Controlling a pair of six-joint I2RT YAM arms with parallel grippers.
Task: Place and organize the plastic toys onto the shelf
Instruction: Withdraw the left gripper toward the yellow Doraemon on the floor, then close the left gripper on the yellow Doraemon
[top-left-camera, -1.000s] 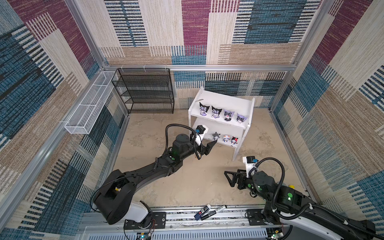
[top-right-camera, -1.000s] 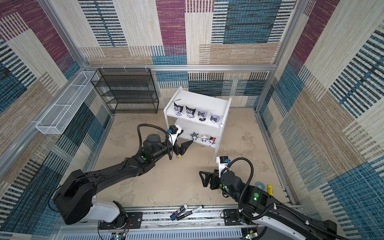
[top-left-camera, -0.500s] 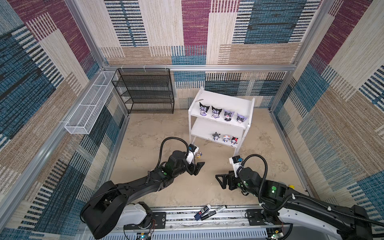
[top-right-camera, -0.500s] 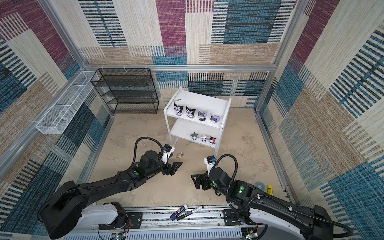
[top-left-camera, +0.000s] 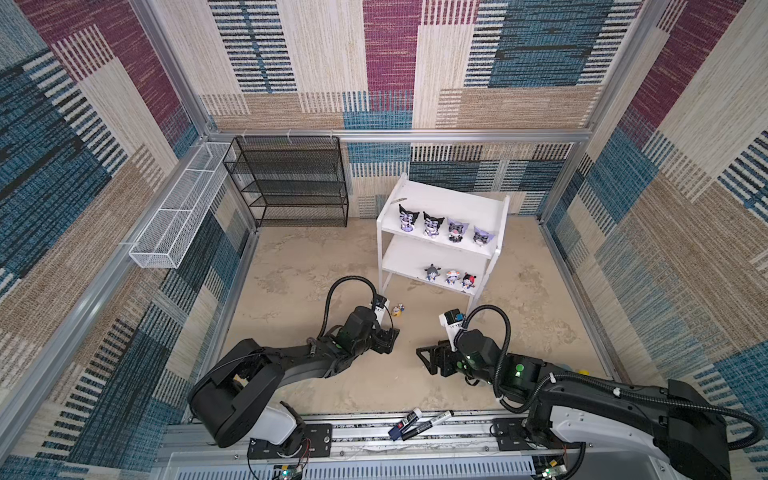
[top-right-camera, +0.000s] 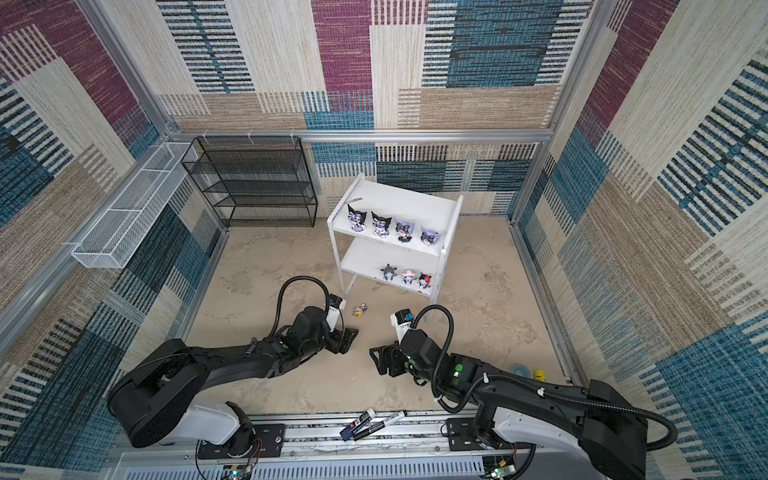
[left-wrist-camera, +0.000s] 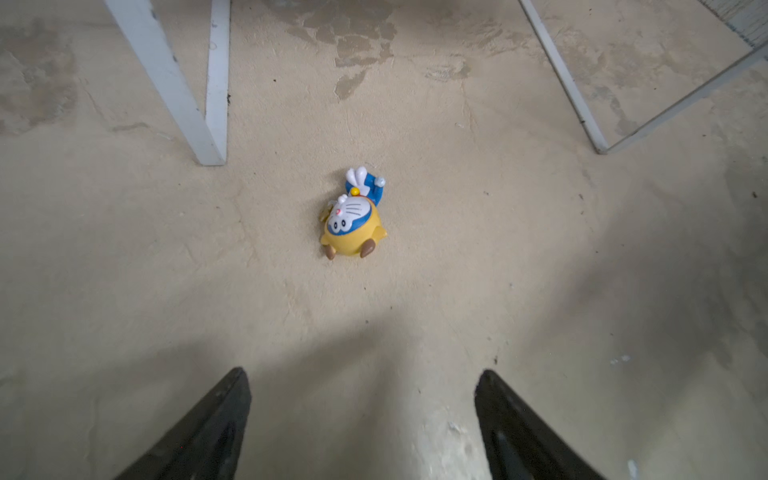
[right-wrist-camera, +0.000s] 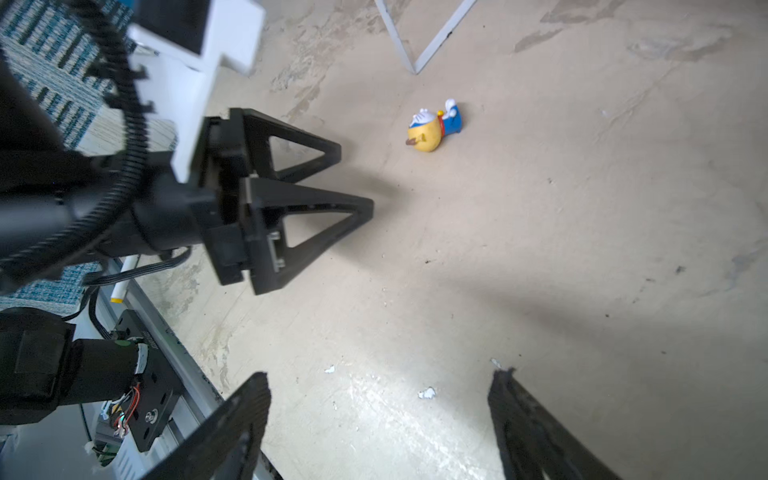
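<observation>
With the yellow-hatted figurine (left-wrist-camera: 353, 216) lying toppled on the desk (left-wrist-camera: 478, 282) near the shelf's (top-left-camera: 440, 197) front leg, the left claw (left-wrist-camera: 362, 372) is being held apart and empty towards it, seemingly for pickup, the right claw (right-wrist-camera: 382, 374) likewise being held apart.

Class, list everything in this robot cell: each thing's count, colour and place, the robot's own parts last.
shelf: one, white, floor near back wall.
hooded figurines: four, two black, two lilac, upper tier.
small figurines: three, coloured hats, lower tier.
fallen figurine: one, yellow-blue, lying on floor before shelf.
mesh rack: one, black, back wall.
wire basket: one, white, left wall.
marker pens: at least two, black-white, front rail.
left gripper: one, black, open, pointing at fallen figurine.
right gripper: one, black, open, over bare floor.
</observation>
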